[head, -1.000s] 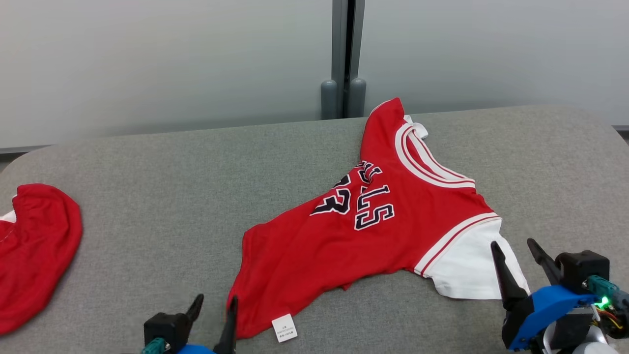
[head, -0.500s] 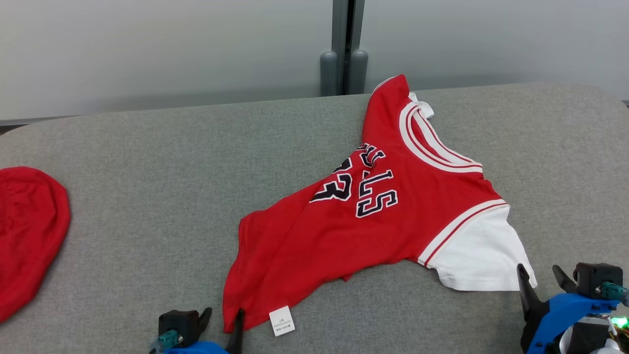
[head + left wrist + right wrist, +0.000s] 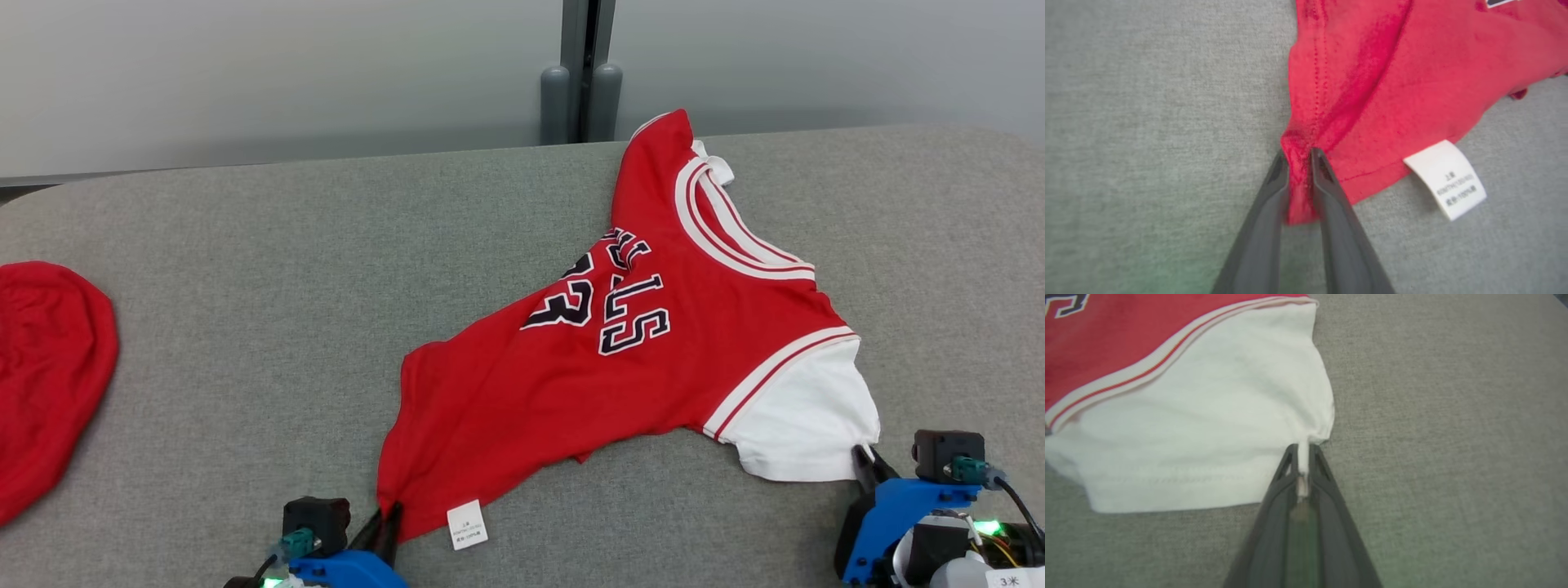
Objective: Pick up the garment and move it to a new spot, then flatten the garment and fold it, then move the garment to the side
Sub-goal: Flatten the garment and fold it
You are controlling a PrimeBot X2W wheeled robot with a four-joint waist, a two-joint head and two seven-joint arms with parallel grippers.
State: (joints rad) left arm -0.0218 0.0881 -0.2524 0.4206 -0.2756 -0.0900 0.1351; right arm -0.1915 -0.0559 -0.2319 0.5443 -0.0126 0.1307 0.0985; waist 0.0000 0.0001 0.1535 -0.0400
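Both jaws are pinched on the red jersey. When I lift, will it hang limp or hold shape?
Likely floppy: the jersey bunches into creases where the left jaws pinch its hem. Probably light: the white sleeve puckers at the right jaws. That thin bite might slip, so lift gently.

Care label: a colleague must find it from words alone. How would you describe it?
On the grey table lies a red numbered jersey. At its near hem, beside the corner the left gripper pinches, a small label sticks out. Unlike the white sleeve, it is a loose rectangle with tiny print.
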